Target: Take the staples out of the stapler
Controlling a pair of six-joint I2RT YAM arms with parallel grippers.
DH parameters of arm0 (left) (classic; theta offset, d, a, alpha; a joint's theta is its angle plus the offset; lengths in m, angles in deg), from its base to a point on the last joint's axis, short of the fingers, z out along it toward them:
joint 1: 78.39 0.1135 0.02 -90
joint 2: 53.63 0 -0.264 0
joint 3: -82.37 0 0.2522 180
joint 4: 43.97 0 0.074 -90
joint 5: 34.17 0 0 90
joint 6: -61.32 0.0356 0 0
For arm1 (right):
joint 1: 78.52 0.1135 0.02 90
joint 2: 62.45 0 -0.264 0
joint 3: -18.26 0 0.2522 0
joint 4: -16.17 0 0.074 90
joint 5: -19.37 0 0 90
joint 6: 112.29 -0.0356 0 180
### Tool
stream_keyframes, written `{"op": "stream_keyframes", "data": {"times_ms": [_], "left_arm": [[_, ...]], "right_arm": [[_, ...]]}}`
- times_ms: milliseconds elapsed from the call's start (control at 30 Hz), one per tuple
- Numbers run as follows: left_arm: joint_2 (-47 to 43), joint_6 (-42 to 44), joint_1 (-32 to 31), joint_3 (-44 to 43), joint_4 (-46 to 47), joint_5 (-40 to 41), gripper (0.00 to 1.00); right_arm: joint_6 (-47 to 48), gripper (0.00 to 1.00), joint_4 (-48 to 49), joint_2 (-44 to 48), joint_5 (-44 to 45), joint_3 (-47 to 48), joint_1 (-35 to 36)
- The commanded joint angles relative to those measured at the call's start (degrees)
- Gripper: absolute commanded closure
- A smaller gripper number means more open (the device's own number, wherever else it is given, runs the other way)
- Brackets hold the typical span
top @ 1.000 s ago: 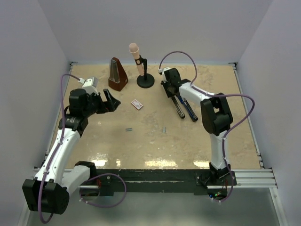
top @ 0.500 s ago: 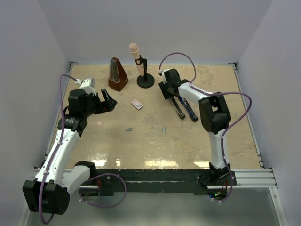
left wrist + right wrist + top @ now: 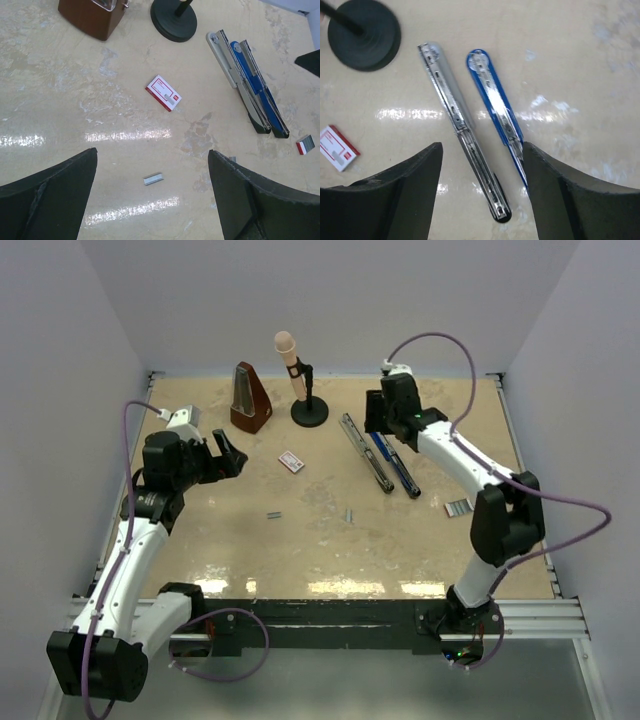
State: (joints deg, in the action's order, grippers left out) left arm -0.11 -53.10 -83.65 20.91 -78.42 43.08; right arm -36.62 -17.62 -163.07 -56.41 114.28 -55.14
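Observation:
Two staplers lie opened flat right of centre, one silvery and one blue, side by side. My right gripper (image 3: 380, 425) hovers over their far ends, open, with the rails showing between the fingers (image 3: 395, 200) and nothing held. Two short strips of staples (image 3: 273, 515) (image 3: 349, 515) lie loose mid-table; one strip (image 3: 153, 178) shows between my left fingers (image 3: 50, 197). My left gripper (image 3: 228, 452) hangs open and empty above the table's left side.
A brown metronome (image 3: 248, 398) and a pink microphone on a black stand (image 3: 308, 410) stand at the back. A small white box with red print (image 3: 291, 461) lies left of the staplers. Another small red-and-grey box (image 3: 458, 507) lies right of the staplers.
My right gripper has opened, let go of a stapler and drawn back to the right, with its arm swinging out to the right. The left arm barely shifted.

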Motion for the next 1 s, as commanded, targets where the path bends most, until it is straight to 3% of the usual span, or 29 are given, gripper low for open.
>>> {"op": "stream_keyframes", "data": {"times_ms": [0, 167, 267, 433, 967], "left_arm": [[-0.78, 0.43, 0.42, -1.25, 1.18, 0.1, 0.04], [-1.13, 0.43, 0.42, -1.43, 0.83, -0.52, 0.04], [-1.75, 0.43, 0.42, -1.34, 1.0, -0.52, 0.04], [-2.01, 0.34, 0.42, -1.34, 1.09, -1.22, 0.04], [-1.75, -0.01, 0.51, -1.25, 0.74, 0.27, 0.05]], "right_arm": [[-17.82, 0.31, -4.74, 7.71, 7.32, -6.83, -4.99], [-30.91, 0.32, -9.84, 13.16, 8.1, -12.47, -13.52], [-37.06, 0.33, -15.02, 13.87, 14.33, -14.4, -16.69], [-42.0, 0.3, -18.99, 13.69, 16.45, -18.09, -21.52], [-53.08, 0.34, -21.28, 8.95, 16.81, -24.33, -23.2]]}}
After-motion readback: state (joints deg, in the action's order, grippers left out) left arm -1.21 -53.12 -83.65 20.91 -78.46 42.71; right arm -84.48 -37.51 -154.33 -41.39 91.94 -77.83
